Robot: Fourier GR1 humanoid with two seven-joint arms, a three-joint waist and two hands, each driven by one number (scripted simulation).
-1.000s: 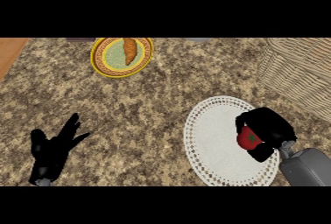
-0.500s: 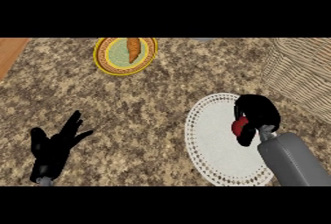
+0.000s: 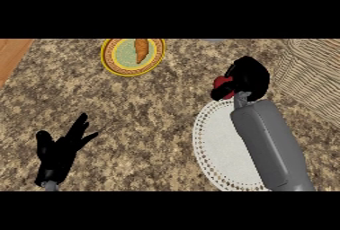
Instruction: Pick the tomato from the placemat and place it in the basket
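Tomato (image 3: 222,84) sits clutched in the right hand (image 3: 247,80) above the placemat's (image 3: 219,148) far edge, left of the wicker basket (image 3: 310,74), whose rim could snag it; left hand (image 3: 61,150) rests open.

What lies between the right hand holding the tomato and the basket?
In the head view, only bare counter separates the right hand, shut on the tomato, from the basket.

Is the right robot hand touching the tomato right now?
Touching. In the head view the right robot hand is curled round the tomato, whose red side peeks out at the hand's left, just past the placemat's far edge.
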